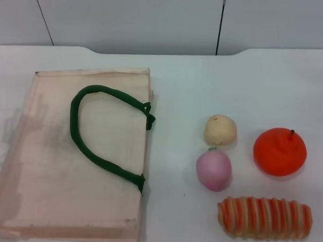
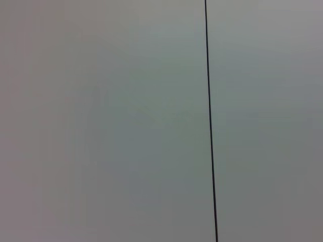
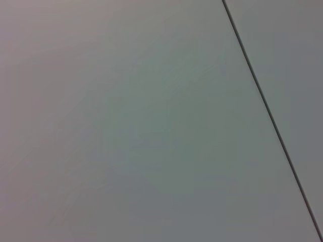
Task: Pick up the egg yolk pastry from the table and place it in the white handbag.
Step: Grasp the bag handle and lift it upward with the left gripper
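Note:
The egg yolk pastry [image 1: 220,129], a small pale yellow rounded lump, lies on the white table right of centre in the head view. The white handbag [image 1: 56,158], a large flat cream cloth tote with a dark green loop handle [image 1: 100,131], lies flat on the left side of the table. A strip of bare table separates the pastry from the bag's right edge. Only a dark tip of the left gripper shows in the head view, at the left edge. Both wrist views show only a plain grey panelled surface with a thin dark seam.
A pink-purple round fruit [image 1: 213,170] sits just in front of the pastry, almost touching it. An orange fruit [image 1: 279,152] lies to the right. A long orange-and-cream striped roll [image 1: 265,218] lies near the front edge. A wall of pale panels [image 1: 146,20] stands behind the table.

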Available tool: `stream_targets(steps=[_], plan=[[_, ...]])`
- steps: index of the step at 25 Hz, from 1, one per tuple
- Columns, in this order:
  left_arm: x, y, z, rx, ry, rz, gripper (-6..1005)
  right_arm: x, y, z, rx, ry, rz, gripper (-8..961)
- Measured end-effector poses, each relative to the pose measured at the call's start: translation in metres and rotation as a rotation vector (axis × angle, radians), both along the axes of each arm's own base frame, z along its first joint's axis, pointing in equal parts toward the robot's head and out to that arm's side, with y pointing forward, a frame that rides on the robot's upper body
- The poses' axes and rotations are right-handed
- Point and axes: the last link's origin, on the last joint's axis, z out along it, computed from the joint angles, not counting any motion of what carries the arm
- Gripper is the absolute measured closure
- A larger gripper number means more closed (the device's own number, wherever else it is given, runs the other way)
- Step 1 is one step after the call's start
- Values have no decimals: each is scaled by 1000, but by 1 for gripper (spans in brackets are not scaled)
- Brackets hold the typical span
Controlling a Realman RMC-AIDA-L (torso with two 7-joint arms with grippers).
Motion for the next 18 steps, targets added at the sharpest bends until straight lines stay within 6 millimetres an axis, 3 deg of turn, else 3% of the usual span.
stream_targets(steps=[8,18], plan=[[2,1,-7,-74,-52,-47,203,-3,2,-3,-45,0,31,96],[-9,3,12,-351,-321,-187,204,-32,13,-5,-283,-25,255,98]])
